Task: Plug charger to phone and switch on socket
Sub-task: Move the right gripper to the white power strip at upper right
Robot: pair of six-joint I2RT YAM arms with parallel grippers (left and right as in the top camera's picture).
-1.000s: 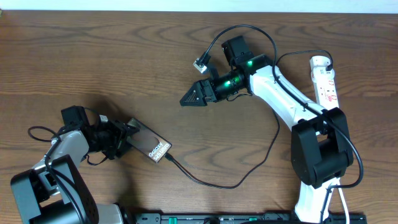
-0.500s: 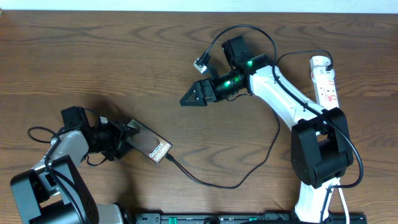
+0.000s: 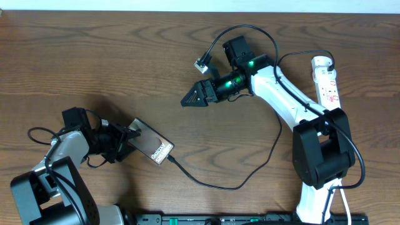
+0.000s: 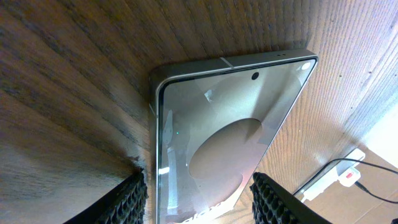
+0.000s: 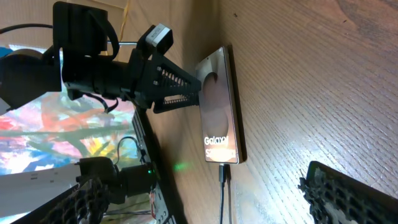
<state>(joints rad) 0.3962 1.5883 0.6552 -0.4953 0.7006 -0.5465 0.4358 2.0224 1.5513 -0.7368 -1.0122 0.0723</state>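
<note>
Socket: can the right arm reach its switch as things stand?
Probably yes: the socket lies uncovered beside that arm's elbow, and the right gripper is open, empty, though the arm must fold back.

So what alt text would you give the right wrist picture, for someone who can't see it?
A glossy phone with white Galaxy lettering lies on a wooden table, a thin black charger cable plugged into its near end. The left gripper has its jaws around the far end; the right gripper's own open jaws frame the bottom corners.
</note>
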